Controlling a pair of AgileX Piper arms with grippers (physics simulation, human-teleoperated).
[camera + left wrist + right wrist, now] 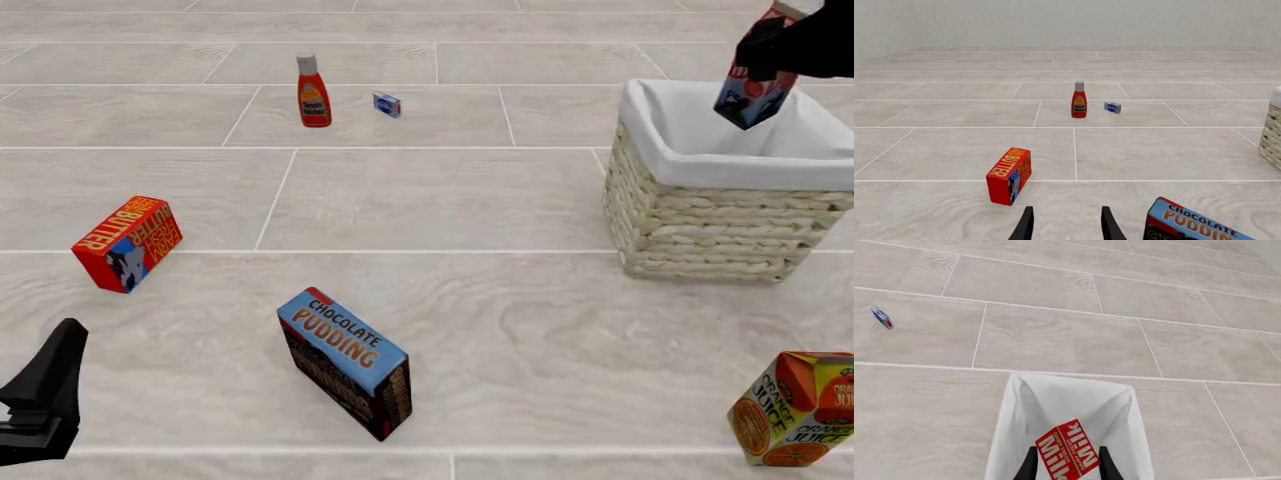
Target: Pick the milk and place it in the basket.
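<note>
Gripping the milk [1069, 449] between both fingers, the right gripper [1066, 465] has its jaws closed flat against the carton's sides, and the carton hangs tilted in the air. In the front view the milk [753, 92] sits over the far right part of the basket [707, 215], its lower corner dipping just inside the white liner, not resting on anything that can be seen. The right wrist view looks straight down past the carton onto the liner's pale folds below.

Over to the left gripper [1066, 225]: jaws parted with nothing between the fingers, held low near the table's front left in the front view [47, 395]. Just beside it stands the chocolate pudding box [344, 362], leaning on its edge. Further out, the butter box [127, 243] sits tilted to the left. Well back on the table, the red bottle with a white cap [312, 91] stands upright with a small blue packet [387, 104] near it. An orange juice carton [801, 408] sits at the front right, well apart from the basket.
</note>
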